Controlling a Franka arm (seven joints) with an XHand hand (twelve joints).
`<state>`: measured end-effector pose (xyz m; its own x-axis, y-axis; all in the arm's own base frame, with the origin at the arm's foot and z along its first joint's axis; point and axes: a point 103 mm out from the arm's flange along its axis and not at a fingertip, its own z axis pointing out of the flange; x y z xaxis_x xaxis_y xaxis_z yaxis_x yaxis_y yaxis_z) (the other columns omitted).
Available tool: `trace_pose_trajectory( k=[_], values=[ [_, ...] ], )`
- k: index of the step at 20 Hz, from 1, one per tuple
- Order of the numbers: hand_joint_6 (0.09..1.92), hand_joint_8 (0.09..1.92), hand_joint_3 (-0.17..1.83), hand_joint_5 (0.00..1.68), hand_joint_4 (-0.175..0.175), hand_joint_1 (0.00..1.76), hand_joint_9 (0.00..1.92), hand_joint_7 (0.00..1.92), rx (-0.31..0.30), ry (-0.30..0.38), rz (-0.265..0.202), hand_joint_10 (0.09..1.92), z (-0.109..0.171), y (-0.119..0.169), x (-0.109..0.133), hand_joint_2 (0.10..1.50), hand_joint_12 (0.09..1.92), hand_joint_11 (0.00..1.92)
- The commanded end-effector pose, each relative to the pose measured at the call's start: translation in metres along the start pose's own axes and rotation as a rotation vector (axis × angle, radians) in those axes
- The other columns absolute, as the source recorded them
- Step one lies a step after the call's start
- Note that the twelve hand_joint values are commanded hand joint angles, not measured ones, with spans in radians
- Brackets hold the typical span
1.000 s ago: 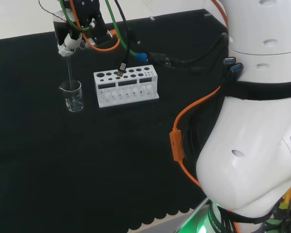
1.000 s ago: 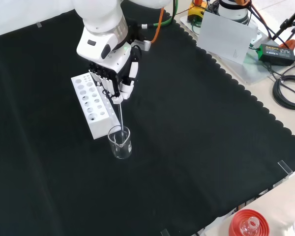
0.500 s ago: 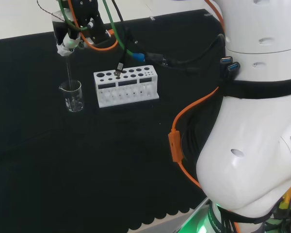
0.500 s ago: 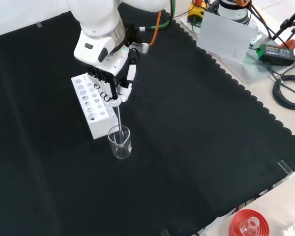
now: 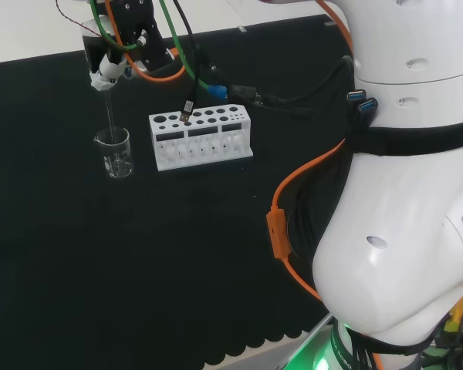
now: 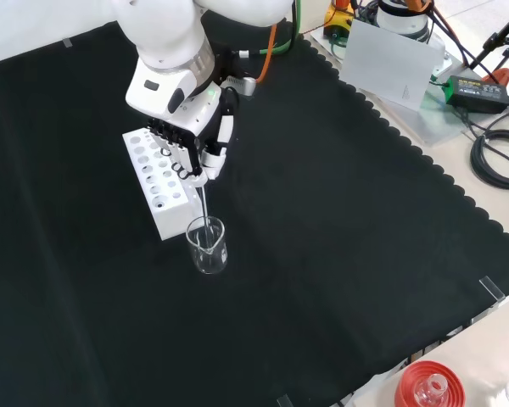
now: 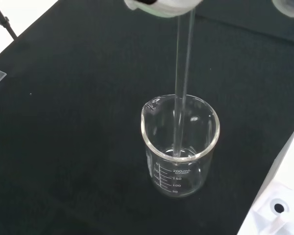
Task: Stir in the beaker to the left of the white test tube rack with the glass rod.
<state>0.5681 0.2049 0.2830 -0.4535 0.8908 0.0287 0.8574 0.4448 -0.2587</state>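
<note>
A clear glass beaker stands on the black cloth just left of the white test tube rack in the head view. My hand hangs above the beaker, fingers curled round the top of a glass rod. The rod hangs nearly upright with its lower end inside the beaker, above the bottom. I see no liquid in the beaker.
In the front view a red ribbed stand with a glass piece sits at the lower right past the cloth's scalloped edge. Cables and a grey plate lie at the upper right. The arm's white links stand at the head view's right.
The hand has barely moved with the rod, so the rod's tip sits about as deep inside the beaker as before. Beaker and rack have not moved.
</note>
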Motion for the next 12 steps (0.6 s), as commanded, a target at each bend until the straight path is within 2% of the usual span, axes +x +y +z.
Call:
trace_pose_trajectory(
  k=[1,5,12],
  values=[
    [0.09,0.25,-0.17,1.41,-0.175,1.33,1.77,1.54,-0.011,-0.002,-0.007,0.27,-0.003,0.005,0.007,1.03,0.71,1.57],
    [0.09,0.25,-0.17,1.41,-0.175,1.33,1.77,1.54,-0.012,-0.003,-0.014,0.27,-0.005,0.009,0.008,1.03,0.71,1.57],
    [0.09,0.25,-0.17,1.41,-0.175,1.33,1.77,1.54,-0.012,0.002,0.006,0.27,-0.005,0.008,-0.009,1.03,0.71,1.57]
  ],
)
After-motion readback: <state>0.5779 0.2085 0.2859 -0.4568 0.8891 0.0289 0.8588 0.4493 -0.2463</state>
